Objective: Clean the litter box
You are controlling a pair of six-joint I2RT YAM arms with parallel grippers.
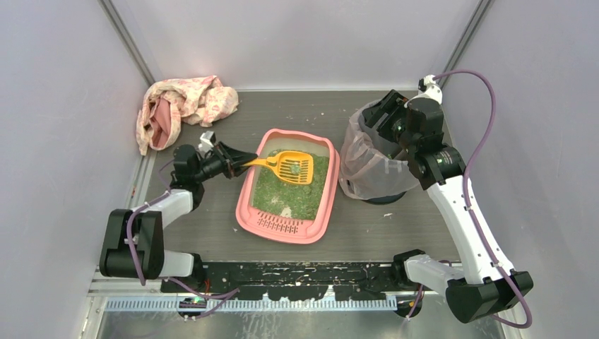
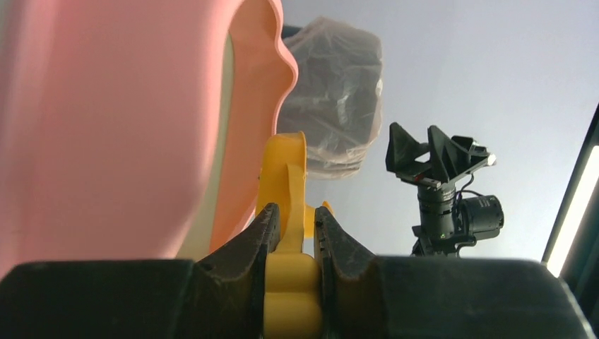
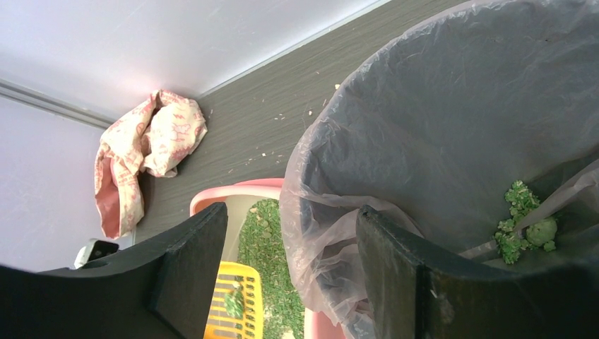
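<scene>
You are partway through. The shallow pink plastic litter box [image 1: 286, 227] sits in the middle of the dark grey table [image 1: 367, 236], its slotted lip toward the arm bases and green granules [image 1: 300, 198] across its floor. Your left gripper [image 1: 239, 161] is clamped narrow on the handle of the yellow slotted plastic scoop [image 1: 302, 162], whose blade hangs over the far half of the box with 1 small green clump [image 1: 289, 169] on it. A few green clumps [image 3: 523, 219] already lie in the bottom of the dark round bin lined with a translucent pinkish bag [image 1: 364, 162], so at least 1 load looks done. What is left, I judge, is to carry this clump across, tip it in, and sift whatever remains; I cannot tell from here how many clumps the granules hide.

Your right gripper [image 3: 289, 219] stands wide at the bin's top, 1 finger outside the bag's rim and 1 inside; I cannot tell whether either touches the bag. It grips nothing.

The bin stands just beside the box's right wall. That wall, the slack bag edge and your right arm over part of the mouth all lie on the scoop's path. A crumpled pink patterned cloth [image 1: 184, 106] sits in the far left corner, well apart, and pale crumbs [image 1: 311, 113] dot the table beyond the box.
</scene>
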